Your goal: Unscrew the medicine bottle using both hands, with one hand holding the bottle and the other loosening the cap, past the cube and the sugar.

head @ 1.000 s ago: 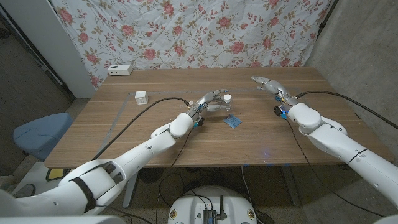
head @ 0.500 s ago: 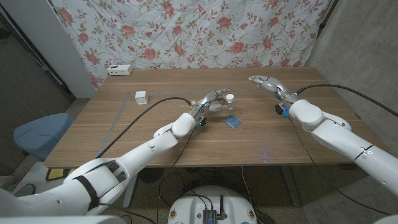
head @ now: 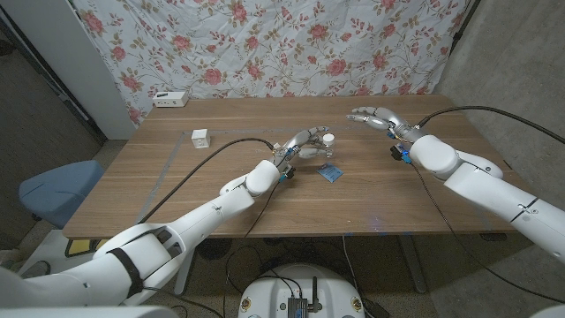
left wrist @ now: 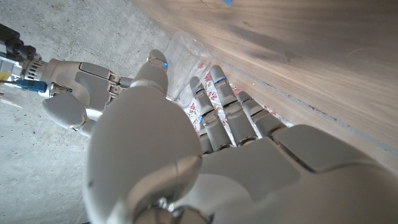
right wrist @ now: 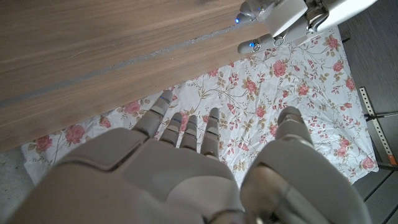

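Observation:
The small clear medicine bottle (head: 327, 150) with a white cap (head: 327, 138) stands upright near the table's middle, and my left hand (head: 305, 145) grips its body from the left. In the left wrist view the clear bottle (left wrist: 181, 59) sits between that hand's (left wrist: 186, 143) thumb and fingers. My right hand (head: 372, 117) hovers to the right of the bottle and a little behind it, fingers apart, holding nothing and apart from the cap. The blue sugar packet (head: 331, 172) lies just in front of the bottle. The white cube (head: 200, 138) sits far to the left.
A white box-shaped device (head: 170, 99) lies at the table's (head: 265, 208) back left edge. A flowered cloth (head: 265, 44) hangs behind the table. Black cables run along both arms. My right hand (left wrist: 74, 93) also shows in the left wrist view.
My right hand has swung left toward the bottle's cap and has turned slightly. The left hand and bottle have shifted a little to the right.

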Robot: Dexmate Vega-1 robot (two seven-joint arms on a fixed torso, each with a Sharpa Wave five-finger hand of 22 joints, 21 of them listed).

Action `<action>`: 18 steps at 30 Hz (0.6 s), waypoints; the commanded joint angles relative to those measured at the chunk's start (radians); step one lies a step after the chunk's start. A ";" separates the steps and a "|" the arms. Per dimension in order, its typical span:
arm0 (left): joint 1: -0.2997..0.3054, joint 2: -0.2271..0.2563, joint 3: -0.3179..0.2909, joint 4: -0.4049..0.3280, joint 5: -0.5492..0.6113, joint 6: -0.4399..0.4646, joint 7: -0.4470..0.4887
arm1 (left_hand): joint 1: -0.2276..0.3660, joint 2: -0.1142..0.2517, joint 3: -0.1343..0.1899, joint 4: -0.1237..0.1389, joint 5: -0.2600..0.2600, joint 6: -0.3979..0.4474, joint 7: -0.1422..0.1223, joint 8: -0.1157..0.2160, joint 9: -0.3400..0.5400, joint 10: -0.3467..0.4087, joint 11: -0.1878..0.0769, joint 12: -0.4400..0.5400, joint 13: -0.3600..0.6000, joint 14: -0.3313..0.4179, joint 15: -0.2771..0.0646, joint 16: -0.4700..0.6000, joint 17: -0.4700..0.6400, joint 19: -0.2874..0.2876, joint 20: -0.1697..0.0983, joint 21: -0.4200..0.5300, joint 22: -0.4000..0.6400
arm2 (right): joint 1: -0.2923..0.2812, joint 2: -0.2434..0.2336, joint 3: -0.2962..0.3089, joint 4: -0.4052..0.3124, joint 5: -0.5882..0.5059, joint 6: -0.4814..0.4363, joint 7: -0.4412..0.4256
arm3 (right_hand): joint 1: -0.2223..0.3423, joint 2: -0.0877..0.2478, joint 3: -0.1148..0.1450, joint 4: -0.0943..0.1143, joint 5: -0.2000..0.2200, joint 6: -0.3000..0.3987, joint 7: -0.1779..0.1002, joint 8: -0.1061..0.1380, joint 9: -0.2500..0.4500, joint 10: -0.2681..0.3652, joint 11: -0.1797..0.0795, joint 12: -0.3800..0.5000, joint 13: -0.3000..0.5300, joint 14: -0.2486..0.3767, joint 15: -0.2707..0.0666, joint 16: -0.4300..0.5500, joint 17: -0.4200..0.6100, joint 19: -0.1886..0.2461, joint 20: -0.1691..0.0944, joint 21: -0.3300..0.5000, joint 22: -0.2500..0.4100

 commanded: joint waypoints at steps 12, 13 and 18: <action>0.002 0.003 0.004 -0.023 0.017 0.031 0.017 | 0.001 0.012 0.009 0.000 -0.001 0.008 -0.007 -0.002 0.002 0.017 -0.013 0.003 0.003 0.013 -0.124 -0.004 -0.001 0.007 -0.139 -0.002 0.000 | 0.043 -0.065 -0.045 -0.141 -0.119 -0.169 0.071 | 0.077 -0.008 0.026 -0.021 -0.013 0.016 0.006 0.004 0.009 -0.031 0.024 -0.006 0.002 -0.025 0.036 -0.004 0.004 -0.022 0.038 -0.006 0.003; 0.002 0.004 0.005 -0.025 0.020 0.035 0.020 | 0.001 0.012 0.009 0.000 -0.001 0.008 -0.007 -0.003 0.002 0.017 -0.013 0.003 0.003 0.013 -0.124 -0.004 -0.001 0.007 -0.139 -0.002 0.000 | 0.047 -0.068 -0.048 -0.147 -0.125 -0.178 0.077 | 0.081 -0.008 0.027 -0.021 -0.013 0.017 0.005 0.005 0.010 -0.032 0.023 -0.006 0.002 -0.026 0.037 -0.004 0.004 -0.023 0.042 -0.006 0.003; 0.000 0.003 0.007 -0.028 0.024 0.043 0.022 | 0.000 0.015 0.012 0.000 -0.001 0.010 -0.007 -0.002 0.002 0.019 -0.013 0.003 0.003 0.016 -0.124 -0.003 -0.001 0.006 -0.139 -0.002 0.000 | 0.065 -0.074 -0.064 -0.175 -0.152 -0.226 0.099 | 0.097 -0.011 0.032 -0.022 -0.013 0.017 0.002 0.006 0.011 -0.041 0.023 -0.007 0.003 -0.032 0.040 -0.005 0.005 -0.027 0.053 -0.006 0.003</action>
